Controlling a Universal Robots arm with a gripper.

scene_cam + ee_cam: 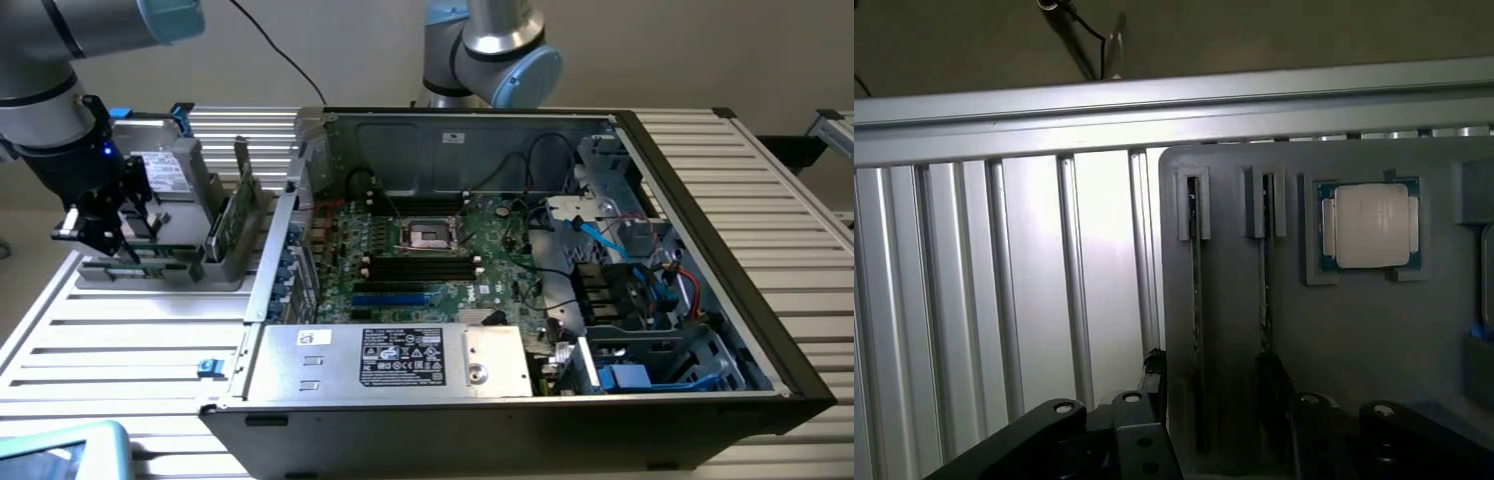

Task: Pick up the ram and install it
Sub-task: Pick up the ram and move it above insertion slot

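Two ram sticks stand edge-up in slots of a grey holder (pixel 1354 340); one ram stick (pixel 1196 290) is nearer the holder's edge, and the other ram stick (pixel 1264 290) stands beside it. My gripper (pixel 1210 375) hangs just over them, open. Its dark fingertips (pixel 1152 368) stand on either side of the first stick without touching it. In the exterior view the gripper (pixel 100 228) is at the exterior view's left, over the same holder (pixel 160 268). The open computer case (pixel 534 260) shows its black memory slots (pixel 420 266) in the middle of the motherboard.
A square silver processor (pixel 1371 225) lies in a pocket of the holder beside the sticks. A grey drive with blue tabs (pixel 158 165) and a thin green board (pixel 244 195) stand upright on the holder. A second arm's base (pixel 487 50) rises behind the case. Slatted table (pixel 1004 300) surrounds everything.
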